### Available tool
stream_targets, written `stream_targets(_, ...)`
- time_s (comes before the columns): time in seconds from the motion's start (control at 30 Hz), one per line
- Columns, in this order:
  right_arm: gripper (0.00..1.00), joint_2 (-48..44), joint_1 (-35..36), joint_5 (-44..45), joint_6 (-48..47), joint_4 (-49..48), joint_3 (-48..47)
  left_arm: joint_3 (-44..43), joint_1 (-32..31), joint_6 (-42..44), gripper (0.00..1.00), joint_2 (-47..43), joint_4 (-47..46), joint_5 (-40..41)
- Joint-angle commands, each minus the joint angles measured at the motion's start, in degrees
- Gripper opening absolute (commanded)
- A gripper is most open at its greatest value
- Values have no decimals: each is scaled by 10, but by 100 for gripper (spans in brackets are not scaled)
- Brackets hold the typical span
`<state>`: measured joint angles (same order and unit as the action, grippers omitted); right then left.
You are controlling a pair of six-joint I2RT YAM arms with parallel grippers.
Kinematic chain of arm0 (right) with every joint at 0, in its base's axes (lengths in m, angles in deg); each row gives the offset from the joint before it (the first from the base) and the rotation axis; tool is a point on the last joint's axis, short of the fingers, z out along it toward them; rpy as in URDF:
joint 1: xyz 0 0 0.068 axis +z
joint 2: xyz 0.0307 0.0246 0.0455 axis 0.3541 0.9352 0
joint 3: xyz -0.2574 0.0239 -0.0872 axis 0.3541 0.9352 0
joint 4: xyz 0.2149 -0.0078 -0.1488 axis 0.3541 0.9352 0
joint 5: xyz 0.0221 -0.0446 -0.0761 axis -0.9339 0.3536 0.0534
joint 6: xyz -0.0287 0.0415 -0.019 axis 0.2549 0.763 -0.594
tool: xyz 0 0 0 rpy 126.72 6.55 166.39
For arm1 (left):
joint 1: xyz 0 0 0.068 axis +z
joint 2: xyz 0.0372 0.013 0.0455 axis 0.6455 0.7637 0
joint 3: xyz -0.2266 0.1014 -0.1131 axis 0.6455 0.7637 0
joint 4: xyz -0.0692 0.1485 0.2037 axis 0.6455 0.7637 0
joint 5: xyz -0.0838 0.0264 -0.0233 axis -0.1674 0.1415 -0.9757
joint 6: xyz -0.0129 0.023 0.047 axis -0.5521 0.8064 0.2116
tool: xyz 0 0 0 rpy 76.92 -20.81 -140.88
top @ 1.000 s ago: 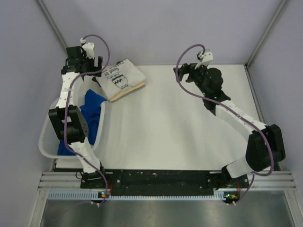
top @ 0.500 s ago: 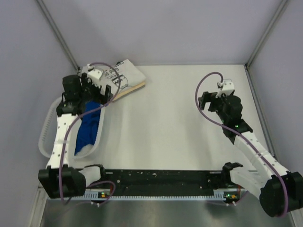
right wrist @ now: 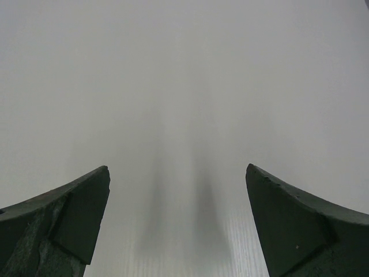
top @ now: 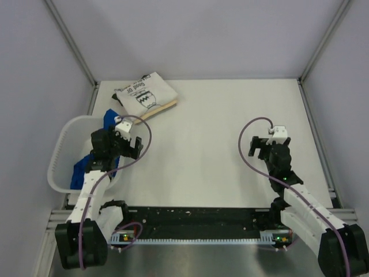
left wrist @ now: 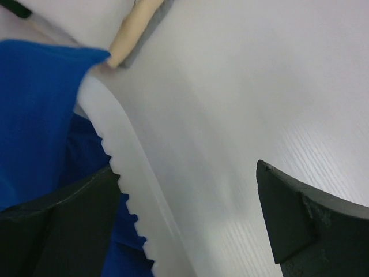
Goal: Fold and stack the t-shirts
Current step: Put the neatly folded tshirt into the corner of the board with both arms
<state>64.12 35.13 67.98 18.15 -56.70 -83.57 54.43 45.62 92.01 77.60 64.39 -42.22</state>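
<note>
Just beyond the white plastic basket (top: 59, 151), a folded white cloth t-shirt with black print (top: 144, 94) lies on a tan cloth t-shirt (top: 163, 108): stack begun. Bright blue cloth shirts (top: 79, 172) in the basket await folding. Left claw (left wrist: 184, 190), over the basket's rim, and right claw (right wrist: 177, 173), well apart from the basket, gape wide, empty.

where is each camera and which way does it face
Top external: above and behind the bases, looking down on the table; both arms, left gripper, right gripper show.
Left wrist: on that wrist, faces down across the basket rim and a blue shirt; its open fingers show.
Right wrist: on that wrist, faces only the table; its open fingers show.
Shared: top and left wrist see basket rim, blue shirt, tan shirt edge.
</note>
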Motion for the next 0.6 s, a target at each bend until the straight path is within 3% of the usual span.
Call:
stream_targets(0.0, 99, -9, -2, 37, -2, -92, 24, 56, 1, -65, 99, 6, -63, 61)
stream_targets(0.57, 99, -7, -1, 42, -4, -129, 44, 49, 1, -62, 99, 10, -52, 59)
